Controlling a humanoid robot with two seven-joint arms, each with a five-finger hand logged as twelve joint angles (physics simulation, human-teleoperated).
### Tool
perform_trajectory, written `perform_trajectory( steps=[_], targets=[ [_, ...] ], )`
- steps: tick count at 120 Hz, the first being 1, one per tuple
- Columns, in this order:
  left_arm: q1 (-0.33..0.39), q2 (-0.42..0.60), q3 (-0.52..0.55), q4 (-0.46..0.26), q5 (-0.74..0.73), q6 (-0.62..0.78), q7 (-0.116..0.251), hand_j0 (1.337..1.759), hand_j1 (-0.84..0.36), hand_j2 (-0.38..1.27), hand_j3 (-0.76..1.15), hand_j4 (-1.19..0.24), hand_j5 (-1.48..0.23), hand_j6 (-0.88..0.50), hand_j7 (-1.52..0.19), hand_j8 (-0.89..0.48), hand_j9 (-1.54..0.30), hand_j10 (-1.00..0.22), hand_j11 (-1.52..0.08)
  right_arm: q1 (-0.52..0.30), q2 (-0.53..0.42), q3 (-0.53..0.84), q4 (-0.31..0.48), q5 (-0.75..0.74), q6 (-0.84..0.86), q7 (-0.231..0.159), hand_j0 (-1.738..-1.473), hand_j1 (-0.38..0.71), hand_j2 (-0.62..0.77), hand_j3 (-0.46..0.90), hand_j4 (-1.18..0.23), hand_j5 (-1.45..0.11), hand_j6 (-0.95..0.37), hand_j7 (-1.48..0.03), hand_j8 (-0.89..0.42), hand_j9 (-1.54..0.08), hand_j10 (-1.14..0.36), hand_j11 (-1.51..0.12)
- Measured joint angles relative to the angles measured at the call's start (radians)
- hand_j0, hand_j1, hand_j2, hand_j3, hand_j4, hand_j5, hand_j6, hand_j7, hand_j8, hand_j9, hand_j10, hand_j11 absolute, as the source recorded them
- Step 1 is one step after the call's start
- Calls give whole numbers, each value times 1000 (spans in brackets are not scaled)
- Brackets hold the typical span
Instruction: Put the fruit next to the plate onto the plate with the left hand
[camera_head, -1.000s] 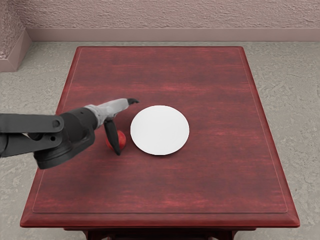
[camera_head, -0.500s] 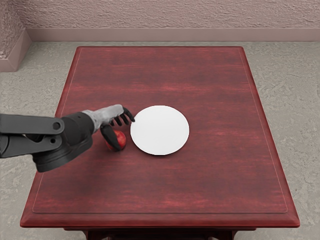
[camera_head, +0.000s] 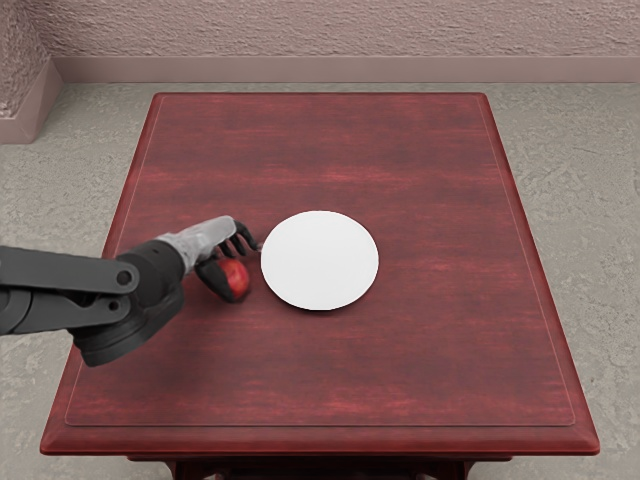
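Fingers (camera_head: 242, 240) of the left hand (camera_head: 212, 248) curl over the red fruit (camera_head: 236, 279), apparently clasping it for a lift. It sits just beneath them on the table (camera_head: 420, 160). Beside the fingertips lies the white plate (camera_head: 320, 260), so the carry should be short.

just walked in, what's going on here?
The left hand has reached in from the table's left side and is curled around the red fruit, thumb on its near side and fingers over the far side. The fruit sits on the table just left of the white plate, not yet lifted or placed. The right arm is out of view.
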Motion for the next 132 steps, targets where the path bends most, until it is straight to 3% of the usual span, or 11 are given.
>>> perform_trajectory(
  steps=[29, 58, 84, 90, 110, 116, 132],
  targets=[
    [2, 0, 17, -1, -14, 22, 1, 1656, -216, 147, 0, -474, -639, -475, -639, -475, -639, -475, -640, 0, 0, 0, 0, 0, 0, 0, -1658, -349, 0, 0, 0, 0, -1, 0, 0, 0, 0, 0],
    [2, -2, 21, -8, -20, 37, 2, 1655, -252, 308, 0, -608, -778, -472, -789, -461, -796, -599, -795, 0, 0, 0, 0, 0, 0, 0, -1658, -349, 0, 0, 0, 0, -1, 0, 0, 0, 0, 0],
    [8, -3, 21, -8, -21, 36, 1, 1652, -241, 292, 0, -706, -865, -441, -899, -429, -920, -679, -920, 0, 0, 0, 0, 0, 0, 0, -1658, -349, 0, 0, 0, 0, -1, 0, 0, 0, 0, 0],
    [8, -3, 21, -8, -25, 36, 1, 1651, -218, 230, 0, -707, -874, -433, -920, -415, -945, -692, -945, 0, 0, 0, 0, 0, 0, 0, -1658, -349, 0, 0, 0, 0, -1, 0, 0, 0, 0, 0],
    [8, -3, 21, -8, -30, 31, 3, 1648, -254, 314, 0, -682, -945, -384, -985, -377, -1010, -708, -1009, 0, 0, 0, 0, 0, 0, 0, -1658, -349, 0, 0, 0, 0, -1, 0, -1, 0, 0, 0],
    [8, -3, 21, -8, -30, 29, 3, 1647, -294, 445, 0, -662, -972, -361, -1009, -355, -1031, -695, -1031, 0, 0, 0, 0, 0, 0, 0, -1658, -349, 0, 0, 0, 0, -1, 0, -1, 0, 0, 0],
    [9, -3, 20, -8, -27, 22, 3, 1639, -378, 562, 0, -579, -1065, -279, -1082, -282, -1094, -633, -1103, 0, 0, 0, 0, 0, 0, 0, -1658, -349, 0, 0, -1, 0, -1, 0, -1, 0, 0, 0]
  ],
)
